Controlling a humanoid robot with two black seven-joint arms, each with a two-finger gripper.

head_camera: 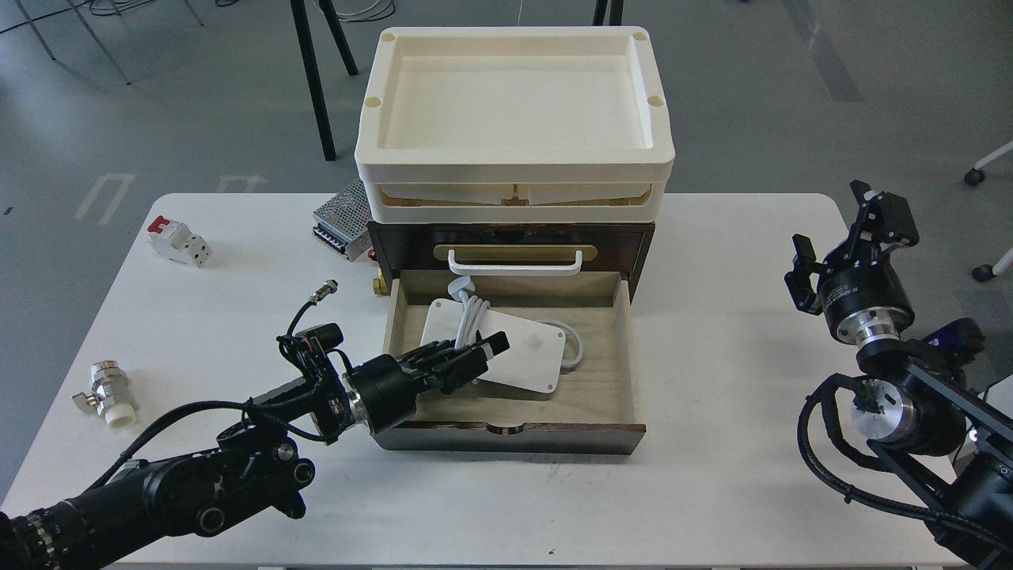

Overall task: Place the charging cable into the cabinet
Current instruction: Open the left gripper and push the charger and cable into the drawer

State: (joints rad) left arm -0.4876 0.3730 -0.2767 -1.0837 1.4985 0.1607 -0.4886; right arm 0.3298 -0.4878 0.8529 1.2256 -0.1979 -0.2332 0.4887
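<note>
The charging cable (522,348), a flat white adapter with its cord wound round the left end, lies tilted inside the open pale-wood drawer (625,356) of the dark brown cabinet (643,241). My left gripper (481,358) reaches into the drawer from the front left. It is shut on the adapter's left front edge. The cabinet's white handle (514,265) sits above the drawer, and cream trays (514,154) are stacked on top. My right gripper (839,233) is open and empty, raised over the table's right edge, far from the cabinet.
A perforated metal power-supply box (340,218) stands left of the cabinet, with a small brass fitting (381,283) by the drawer's left corner. A white-and-red breaker (178,240) and a metal valve fitting (107,392) lie on the left of the white table (712,475).
</note>
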